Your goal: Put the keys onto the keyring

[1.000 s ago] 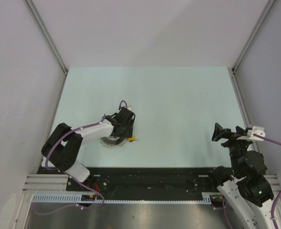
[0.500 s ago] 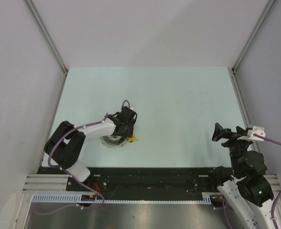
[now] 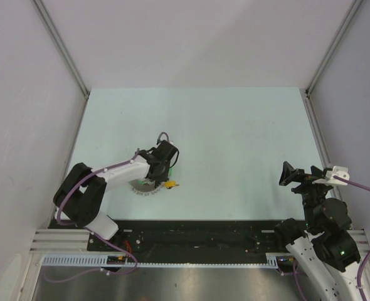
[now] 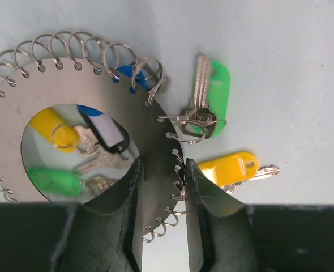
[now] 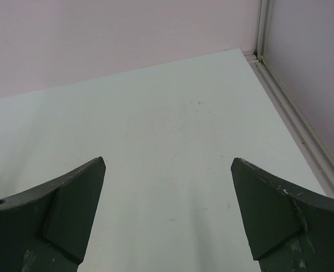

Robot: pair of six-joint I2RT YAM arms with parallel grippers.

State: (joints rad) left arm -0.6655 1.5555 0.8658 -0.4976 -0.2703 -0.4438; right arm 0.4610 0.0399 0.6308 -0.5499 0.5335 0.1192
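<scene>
The keyring is a flat metal disc (image 4: 82, 85) with several small wire loops round its rim and a round hole in the middle; it also shows in the top view (image 3: 142, 186). My left gripper (image 4: 162, 173) is shut on the disc's rim, one finger in the hole, the other outside the rim. A green key (image 4: 215, 93) hangs from a rim loop. A yellow key (image 4: 235, 166) lies beside the right finger and shows in the top view (image 3: 170, 184). A blue head (image 4: 126, 72) peeks out at the rim. Yellow (image 4: 52, 129), green (image 4: 52, 180) and white (image 4: 107, 130) heads show through the hole. My right gripper (image 5: 167, 164) is open and empty, at the right (image 3: 291, 174).
The pale green table (image 3: 235, 138) is walled by grey panels on the left, back and right. A metal rail (image 5: 291, 113) runs along its right edge. The black base strip (image 3: 197, 235) lies along the near edge.
My left wrist shifted slightly right and away, then came back, nudging the disc and yellow key a little. The right arm has not moved.
</scene>
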